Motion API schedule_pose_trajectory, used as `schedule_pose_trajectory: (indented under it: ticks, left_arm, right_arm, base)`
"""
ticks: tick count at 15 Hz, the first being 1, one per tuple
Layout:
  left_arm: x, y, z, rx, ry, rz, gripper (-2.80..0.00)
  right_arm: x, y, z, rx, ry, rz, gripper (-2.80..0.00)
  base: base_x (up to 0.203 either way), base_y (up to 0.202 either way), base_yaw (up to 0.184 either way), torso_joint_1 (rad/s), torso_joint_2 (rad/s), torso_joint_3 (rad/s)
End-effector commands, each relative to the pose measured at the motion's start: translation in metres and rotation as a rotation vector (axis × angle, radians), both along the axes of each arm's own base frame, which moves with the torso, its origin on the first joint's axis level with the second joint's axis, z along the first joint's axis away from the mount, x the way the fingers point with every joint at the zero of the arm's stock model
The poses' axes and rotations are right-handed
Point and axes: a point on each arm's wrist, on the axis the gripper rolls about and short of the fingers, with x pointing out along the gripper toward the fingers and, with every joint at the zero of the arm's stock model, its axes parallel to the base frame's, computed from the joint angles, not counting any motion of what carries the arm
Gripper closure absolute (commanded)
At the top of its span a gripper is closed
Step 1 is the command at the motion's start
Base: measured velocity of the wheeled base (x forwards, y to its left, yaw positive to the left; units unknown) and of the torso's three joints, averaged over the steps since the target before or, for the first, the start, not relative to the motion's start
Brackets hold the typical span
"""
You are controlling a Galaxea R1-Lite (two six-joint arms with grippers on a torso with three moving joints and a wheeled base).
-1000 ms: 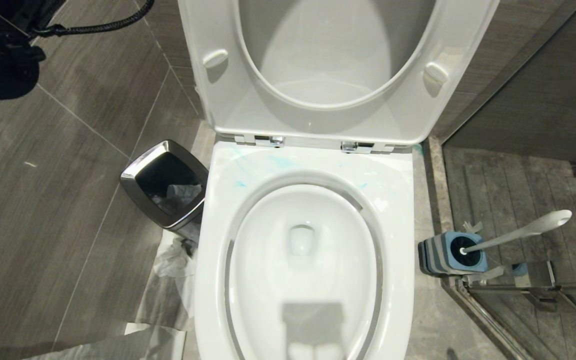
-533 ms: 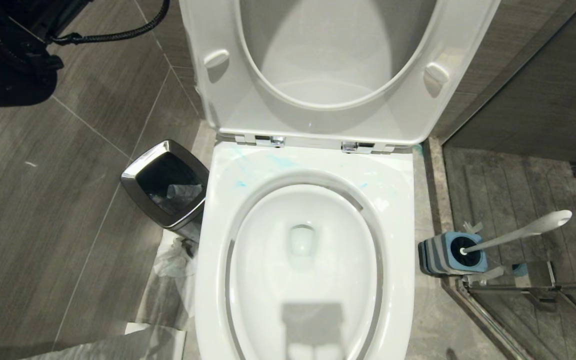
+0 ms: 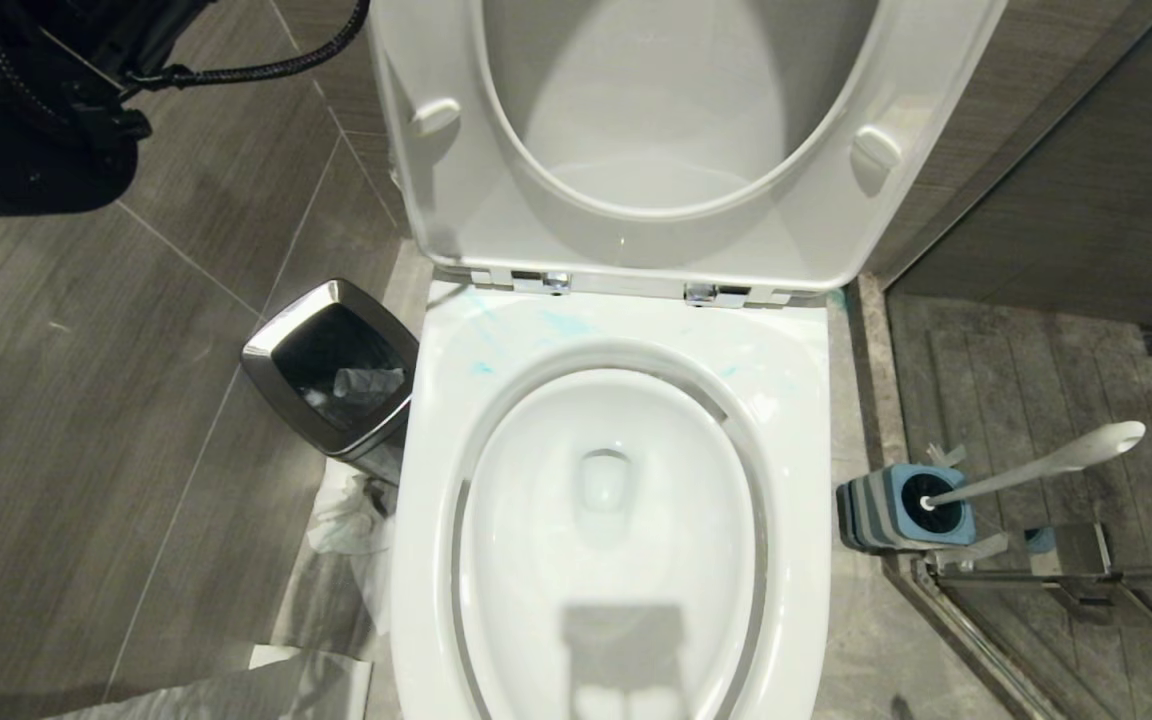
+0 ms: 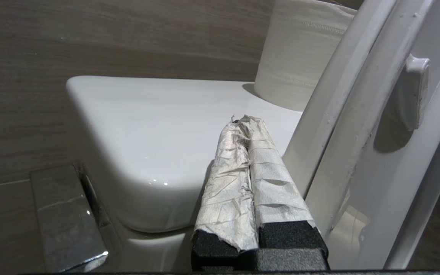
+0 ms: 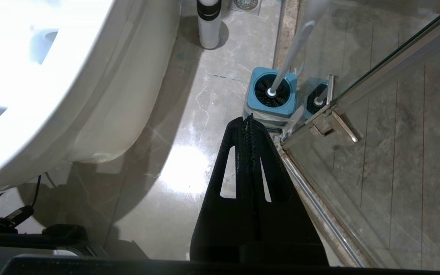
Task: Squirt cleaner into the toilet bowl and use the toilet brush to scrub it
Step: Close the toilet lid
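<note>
The large glossy white ceramic toilet bowl (image 3: 608, 520) fills the middle of the head view, its white seat and lid (image 3: 676, 130) raised upright on chrome hinges (image 3: 626, 288). Thin smears of bright turquoise-blue cleaner (image 3: 564, 322) lie on the broad back part of the rim, mostly toward the robot's left side, just in front of the hinges. The basin itself looks white.

On the floor at the bowl's right side stands the square blue-and-grey striped holder (image 3: 898, 508), close to the frame of a glass shower door (image 3: 1026, 580). The toilet brush (image 3: 1046, 462), with its long slim white-grey plastic handle and flattened rounded end, sits in that holder and leans away from the bowl. Nothing grips it.

The right claw (image 5: 249, 121), black with slotted fingers, has its fingers pressed together with nothing between them. It hangs over the pale floor between bowl and shower door, its tips pointing at the holder (image 5: 271, 93) but apart from it.

The left claw (image 4: 245, 124), its fingers wrapped in crinkled pale tape, is likewise pressed together and empty. It sits beside the raised lid's edge (image 4: 357, 126), pointing toward the white cistern top (image 4: 159, 114), where a roll of white paper (image 4: 300, 49) stands. The left arm (image 3: 26, 110) shows dark at the head view's upper left corner.

A small square steel bin with black liner (image 3: 331, 365) stands at the bowl's left.
</note>
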Motion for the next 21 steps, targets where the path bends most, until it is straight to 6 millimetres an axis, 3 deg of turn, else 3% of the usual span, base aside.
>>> schedule_pose_trajectory:
  ticks: [1,6,11,14,21]
  left_arm:
    - [-0.012,0.003,0.001,0.007,0.008,-0.011,0.00]
    - [-0.054,0.017,-0.016,0.005,0.185,-0.091,0.00]
    - [-0.100,0.036,-0.022,-0.004,0.227,-0.112,0.00]
    - [-0.128,0.045,-0.038,0.008,0.293,-0.134,0.00]
    - [-0.216,0.083,-0.077,0.074,0.480,-0.132,0.00]
  right_arm:
    - [0.001,0.000,-0.003,-0.001,0.011,0.000,0.00]
    - [0.001,0.000,-0.003,-0.001,0.011,0.002,0.00]
    - [0.001,0.000,-0.003,-0.001,0.011,0.000,0.00]
    - [0.001,0.000,-0.003,-0.001,0.011,0.000,0.00]
    - [0.001,0.000,-0.003,-0.001,0.011,0.001,0.00]
  base:
    - [0.000,0.000,0.000,0.000,0.00,0.000]
    - [0.000,0.000,0.000,0.000,0.00,0.000]
    - [0.000,0.000,0.000,0.000,0.00,0.000]
    - [0.000,0.000,0.000,0.000,0.00,0.000]
    - [0.000,0.000,0.000,0.000,0.00,0.000]
